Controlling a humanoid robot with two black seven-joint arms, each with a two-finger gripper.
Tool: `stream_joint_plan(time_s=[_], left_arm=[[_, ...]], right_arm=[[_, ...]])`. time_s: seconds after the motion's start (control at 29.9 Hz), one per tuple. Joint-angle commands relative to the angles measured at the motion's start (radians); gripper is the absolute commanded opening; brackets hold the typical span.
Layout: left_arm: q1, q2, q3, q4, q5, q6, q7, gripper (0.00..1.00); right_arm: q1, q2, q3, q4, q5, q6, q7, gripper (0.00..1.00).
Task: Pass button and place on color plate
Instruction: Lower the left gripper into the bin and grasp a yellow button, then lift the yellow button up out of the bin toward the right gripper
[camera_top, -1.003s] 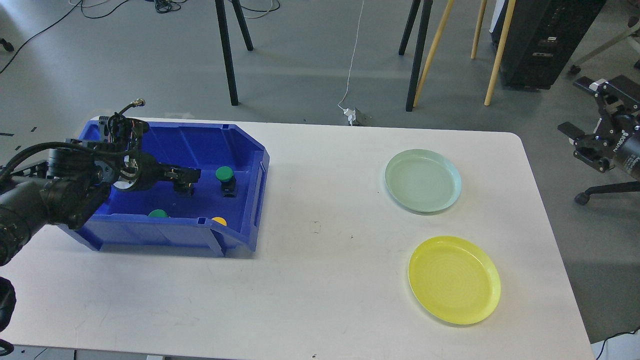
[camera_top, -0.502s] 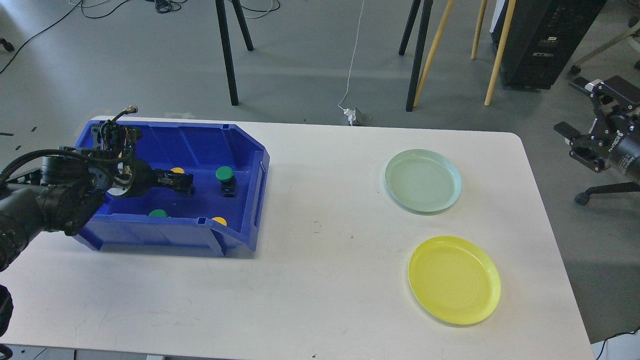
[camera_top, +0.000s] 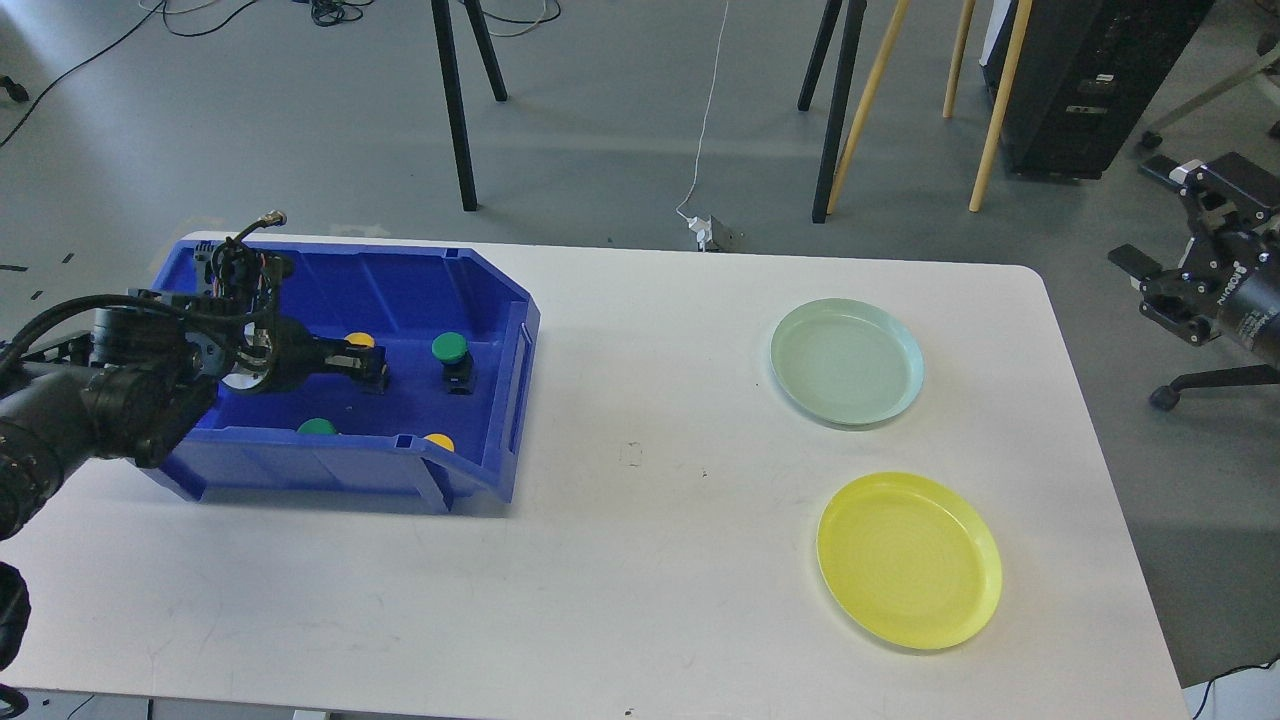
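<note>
A blue bin (camera_top: 497, 288) at the table's left holds several buttons on black bases. A green button (camera_top: 449, 348) stands near its right end. Another green button (camera_top: 317, 427) and a yellow button (camera_top: 438, 441) lie behind the front wall. My left gripper (camera_top: 368, 362) is inside the bin, right at a yellow button (camera_top: 360, 340); I cannot tell whether its dark fingers hold it. A pale green plate (camera_top: 846, 360) and a yellow plate (camera_top: 908, 558) lie at the right, both bare. My right gripper (camera_top: 1150, 285) hangs off the table's right edge, open and empty.
The white table (camera_top: 640, 560) spreads between the bin and the plates. Tripod legs, wooden poles, a black cabinet (camera_top: 1090, 80) and cables are on the floor behind the table.
My left gripper went down a little and partly closed inside the bin, uncovering the yellow button's cap. My right arm stayed in place beside the table.
</note>
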Motion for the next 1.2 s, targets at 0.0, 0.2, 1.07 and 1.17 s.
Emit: stream_joint_plan(time_s=[0.0, 0.2, 1.07, 1.17], left_arm=[[-0.012, 0.023, -0.002, -0.013, -0.004, -0.006, -0.029, 0.37], [-0.020, 0.189, -0.004, -0.203, -0.021, -0.050, -0.036, 0.36], [-0.194, 0.255, -0.372, -0.716, -0.459, -0.114, -0.036, 0.37], [-0.201, 0.211, -0.370, -0.745, -0.456, -0.089, -0.036, 0.36]], right_arm=[[0.002, 0.014, 0.000, -0.003, -0.001, -0.001, -0.001, 0.98], [0.004, 0.027, 0.000, -0.017, -0.001, -0.001, -0.001, 0.98], [0.126, 0.174, 0.069, 0.023, 0.047, 0.076, -0.087, 0.98], [0.131, 0.171, 0.074, 0.062, 0.084, 0.111, -0.116, 0.98]])
